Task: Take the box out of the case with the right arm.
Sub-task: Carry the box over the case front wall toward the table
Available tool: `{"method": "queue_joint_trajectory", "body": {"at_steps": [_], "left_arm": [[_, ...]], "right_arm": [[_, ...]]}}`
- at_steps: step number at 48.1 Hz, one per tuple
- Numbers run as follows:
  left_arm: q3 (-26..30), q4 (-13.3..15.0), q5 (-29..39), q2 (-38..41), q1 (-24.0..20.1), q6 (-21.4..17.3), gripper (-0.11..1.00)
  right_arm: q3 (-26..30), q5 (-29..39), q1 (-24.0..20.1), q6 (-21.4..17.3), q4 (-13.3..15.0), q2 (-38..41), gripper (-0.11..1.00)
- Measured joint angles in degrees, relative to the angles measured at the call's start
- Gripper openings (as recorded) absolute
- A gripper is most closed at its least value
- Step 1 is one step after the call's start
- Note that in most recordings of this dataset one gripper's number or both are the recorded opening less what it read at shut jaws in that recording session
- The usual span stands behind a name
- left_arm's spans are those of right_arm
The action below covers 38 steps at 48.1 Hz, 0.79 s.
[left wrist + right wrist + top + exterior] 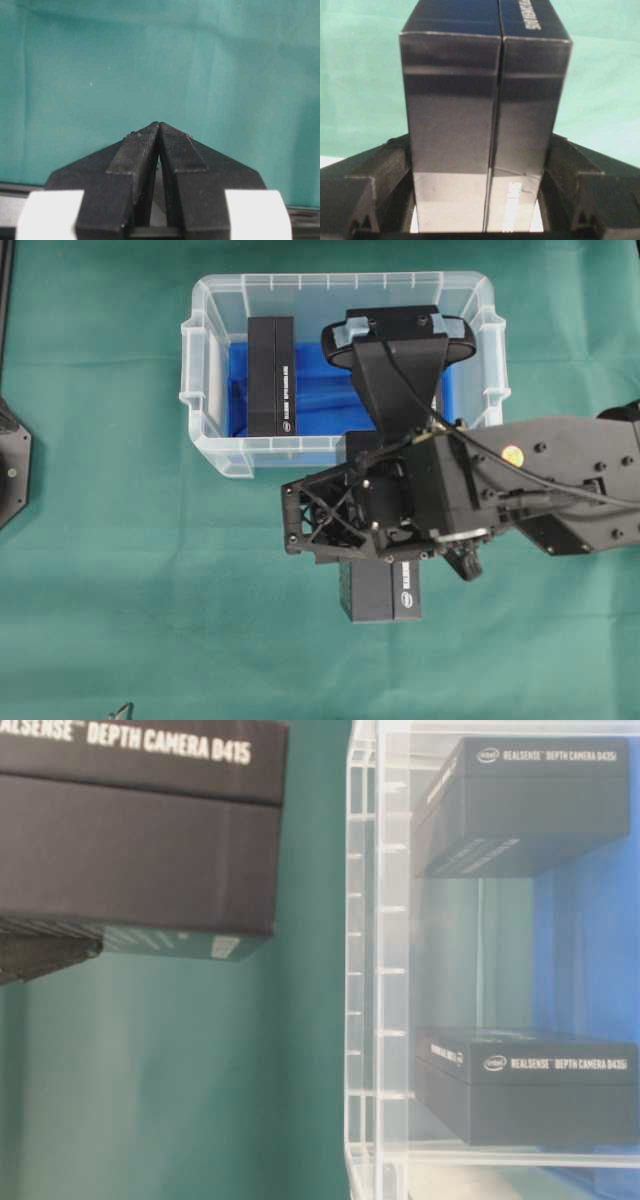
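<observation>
From overhead I count two black boxes in plain sight. One box (271, 377) lies in the left half of the case (215, 335), on its blue floor. The other, the held box (381, 591), sticks out below my right gripper (375, 575), outside the case and over the green cloth (120, 570). A dark edge just under the case's front rim beside my right arm (560, 475) may be another box, but I cannot tell. One black mount (12, 462) sits at the left edge of the cloth.

From table level there are three boxes: the held box (140, 825) fills the upper left, clear of the case wall (365, 960), with cloth behind it. Through the clear plastic I see an upper box (525, 805) and a lower box (530, 1085), both against the blue lining.

My left wrist view shows one thing only, my left gripper (159, 131): its two fingertips meet at a point with nothing between them, over bare cloth.

My right wrist view shows one box (487, 125) standing straight up between my two fingers (370, 180), which press against its two sides. My jaws are held fairly wide by the box's width, and green cloth lies behind it.
</observation>
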<state>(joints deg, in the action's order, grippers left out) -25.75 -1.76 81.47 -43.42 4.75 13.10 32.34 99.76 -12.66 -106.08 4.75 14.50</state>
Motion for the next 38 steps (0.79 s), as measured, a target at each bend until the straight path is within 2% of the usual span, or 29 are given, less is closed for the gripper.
{"method": "queue_joint_trajectory", "body": {"at_steps": [18,31,38], "left_arm": [[0.0,0.0,-0.1,-0.1,0.0,0.0,0.00],[0.0,0.0,-0.1,0.0,0.0,0.0,0.00],[0.0,0.0,-0.2,0.0,0.0,0.0,0.00]], "right_arm": [[-0.6,-0.2,0.0,-0.2,-0.4,1.5,0.65],[-6.5,-5.4,0.1,-1.1,-1.8,2.1,0.65],[-11.7,-10.3,0.1,-2.1,-2.8,2.2,0.65]]}}
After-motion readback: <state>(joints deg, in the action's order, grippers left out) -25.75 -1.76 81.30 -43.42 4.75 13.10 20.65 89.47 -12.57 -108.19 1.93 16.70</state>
